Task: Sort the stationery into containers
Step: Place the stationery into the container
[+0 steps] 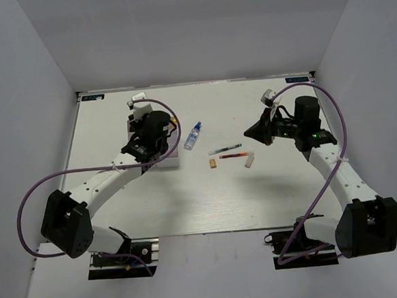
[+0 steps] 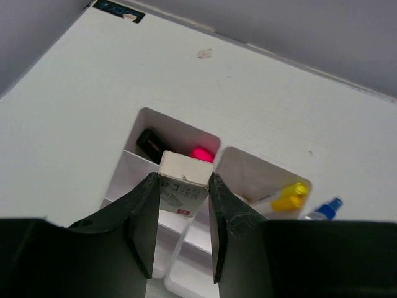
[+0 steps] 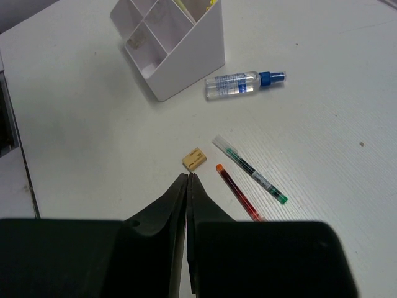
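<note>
My left gripper [image 2: 183, 179] is clamped on the small white block [image 2: 184, 187], held by its two flat sides above the divided box [image 3: 189, 59]. From the left wrist view the block seems to hang over a partition, not squarely over one cell. The far cells hold a pink-ended marker [image 2: 200, 153] and yellow-ended markers [image 2: 290, 195]. I would centre the block over a near cell, lower it below the rim, then part the fingers only a little so they don't nudge the walls. The spray bottle [image 3: 242, 84] lies just beside the box. Further right, the yellow piece [image 3: 194, 158], red pen [image 3: 239, 192] and green pen [image 3: 251, 174] lie on the table. My right gripper [image 3: 187, 180] hovers near them, pinched closed on nothing.
</note>
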You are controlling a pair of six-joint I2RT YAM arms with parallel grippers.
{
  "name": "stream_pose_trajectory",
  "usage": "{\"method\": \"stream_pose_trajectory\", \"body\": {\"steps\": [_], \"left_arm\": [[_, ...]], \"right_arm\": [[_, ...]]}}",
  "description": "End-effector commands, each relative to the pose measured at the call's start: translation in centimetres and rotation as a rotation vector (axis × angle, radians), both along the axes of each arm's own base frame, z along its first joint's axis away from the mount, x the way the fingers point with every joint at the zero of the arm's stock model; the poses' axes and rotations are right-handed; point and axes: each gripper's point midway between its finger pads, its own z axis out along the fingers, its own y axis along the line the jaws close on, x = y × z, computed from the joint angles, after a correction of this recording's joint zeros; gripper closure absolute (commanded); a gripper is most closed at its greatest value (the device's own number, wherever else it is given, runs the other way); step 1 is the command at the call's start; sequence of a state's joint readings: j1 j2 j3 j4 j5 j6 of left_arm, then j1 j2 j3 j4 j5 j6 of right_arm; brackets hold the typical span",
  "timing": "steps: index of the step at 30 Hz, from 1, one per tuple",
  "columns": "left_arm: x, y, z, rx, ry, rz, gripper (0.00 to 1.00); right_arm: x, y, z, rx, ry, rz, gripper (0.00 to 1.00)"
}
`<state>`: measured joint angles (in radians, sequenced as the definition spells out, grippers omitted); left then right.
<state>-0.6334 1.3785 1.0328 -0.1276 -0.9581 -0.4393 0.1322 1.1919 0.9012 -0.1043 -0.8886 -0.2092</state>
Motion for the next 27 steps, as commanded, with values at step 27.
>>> {"method": "stream_pose_trajectory", "body": {"steps": [27], "left_arm": [[3.2, 5.5, -8.2, -0.085, 0.126, 0.128, 0.84]], "right_arm": [[0.8, -0.3, -0.5, -0.015, -0.007, -0.02, 0.83]]}}
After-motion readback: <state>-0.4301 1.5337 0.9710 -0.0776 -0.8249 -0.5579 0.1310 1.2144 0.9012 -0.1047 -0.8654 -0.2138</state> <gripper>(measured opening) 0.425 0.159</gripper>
